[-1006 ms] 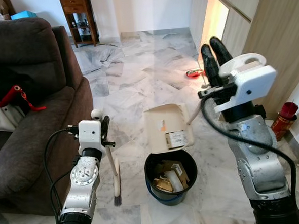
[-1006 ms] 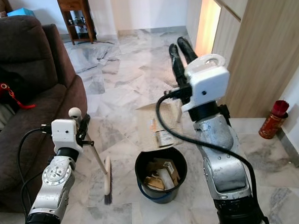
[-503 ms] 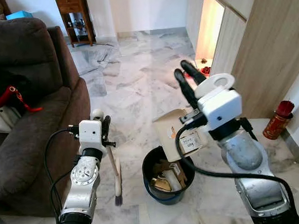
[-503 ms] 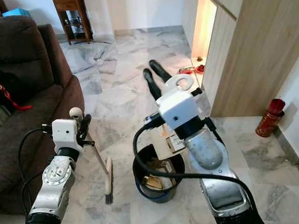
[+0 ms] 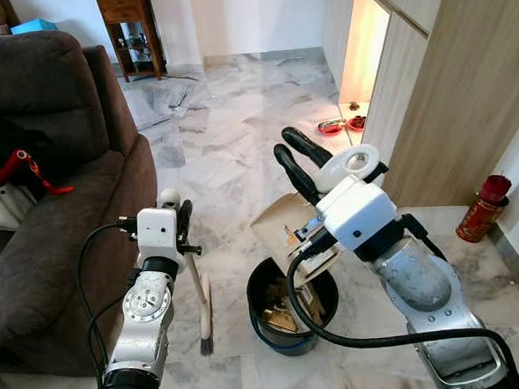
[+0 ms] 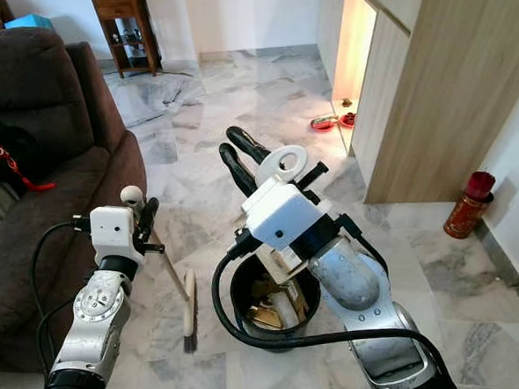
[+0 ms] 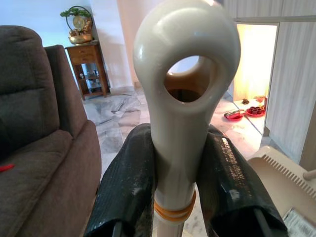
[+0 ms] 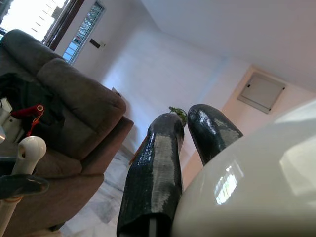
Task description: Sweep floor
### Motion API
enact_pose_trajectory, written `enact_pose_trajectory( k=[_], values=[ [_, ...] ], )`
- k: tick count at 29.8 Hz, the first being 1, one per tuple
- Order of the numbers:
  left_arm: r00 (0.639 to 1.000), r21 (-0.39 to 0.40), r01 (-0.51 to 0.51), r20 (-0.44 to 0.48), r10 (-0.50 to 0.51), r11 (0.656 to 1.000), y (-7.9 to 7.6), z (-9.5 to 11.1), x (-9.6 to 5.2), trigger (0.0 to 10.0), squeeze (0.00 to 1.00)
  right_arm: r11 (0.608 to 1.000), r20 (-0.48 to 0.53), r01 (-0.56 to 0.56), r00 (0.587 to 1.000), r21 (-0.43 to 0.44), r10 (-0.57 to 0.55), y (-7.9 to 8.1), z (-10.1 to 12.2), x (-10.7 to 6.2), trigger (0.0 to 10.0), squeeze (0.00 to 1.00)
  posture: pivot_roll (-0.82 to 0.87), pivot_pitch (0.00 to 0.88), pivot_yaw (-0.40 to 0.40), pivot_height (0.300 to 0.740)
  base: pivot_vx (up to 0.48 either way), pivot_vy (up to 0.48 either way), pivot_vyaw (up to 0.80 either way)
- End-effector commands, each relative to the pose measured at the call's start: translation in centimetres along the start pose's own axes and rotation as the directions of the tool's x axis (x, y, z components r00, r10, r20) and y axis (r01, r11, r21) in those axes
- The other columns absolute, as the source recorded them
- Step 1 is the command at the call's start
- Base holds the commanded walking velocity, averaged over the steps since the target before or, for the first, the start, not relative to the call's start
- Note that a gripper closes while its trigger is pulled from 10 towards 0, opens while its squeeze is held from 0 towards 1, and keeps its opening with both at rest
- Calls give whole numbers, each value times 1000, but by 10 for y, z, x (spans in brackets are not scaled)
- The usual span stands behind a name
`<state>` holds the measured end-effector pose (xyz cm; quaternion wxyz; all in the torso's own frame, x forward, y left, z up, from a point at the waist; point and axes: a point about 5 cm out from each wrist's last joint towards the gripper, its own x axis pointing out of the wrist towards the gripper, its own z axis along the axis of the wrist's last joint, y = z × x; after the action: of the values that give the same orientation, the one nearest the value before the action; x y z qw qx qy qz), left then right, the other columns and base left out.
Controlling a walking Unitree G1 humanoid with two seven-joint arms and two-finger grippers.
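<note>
Over the bin's (image 5: 293, 309) rim, the right gripper (image 5: 296, 160) pinches the dustpan (image 5: 284, 228) handle; the left gripper (image 7: 180, 173) clamps the light, stiff brush (image 5: 200, 295) best held high.

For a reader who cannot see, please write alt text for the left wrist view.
The left pincer grips a cream broom handle whose end is a loop with a hole. A brown sofa stands behind it, and a beige dustpan shows at the edge.
</note>
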<state>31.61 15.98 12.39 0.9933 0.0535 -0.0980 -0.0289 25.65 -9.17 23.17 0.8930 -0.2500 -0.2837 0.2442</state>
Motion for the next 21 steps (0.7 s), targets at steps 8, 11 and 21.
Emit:
enact_pose_trajectory(
  k=[8, 11, 21],
  values=[
    [997, -1, 2, 78, -2, 1000, 0, 16, 8, 10000, 0, 997, 73, 20, 997, -75, -15, -7, 19, 0, 10000, 0, -102, 0, 26, 740, 0, 0, 0],
    [997, -2, 1, 78, -1, 1000, 0, 15, 8, 10000, 0, 996, 63, 37, 998, -78, -32, -9, 16, 0, 10000, 0, -102, 0, 25, 740, 0, 0, 0],
    [997, -3, 4, 76, -4, 1000, 0, 15, 8, 10000, 0, 940, -47, 327, 942, -100, -332, -50, -10, -9, 10000, 0, -104, 0, 29, 740, 0, 0, 0]
  ],
)
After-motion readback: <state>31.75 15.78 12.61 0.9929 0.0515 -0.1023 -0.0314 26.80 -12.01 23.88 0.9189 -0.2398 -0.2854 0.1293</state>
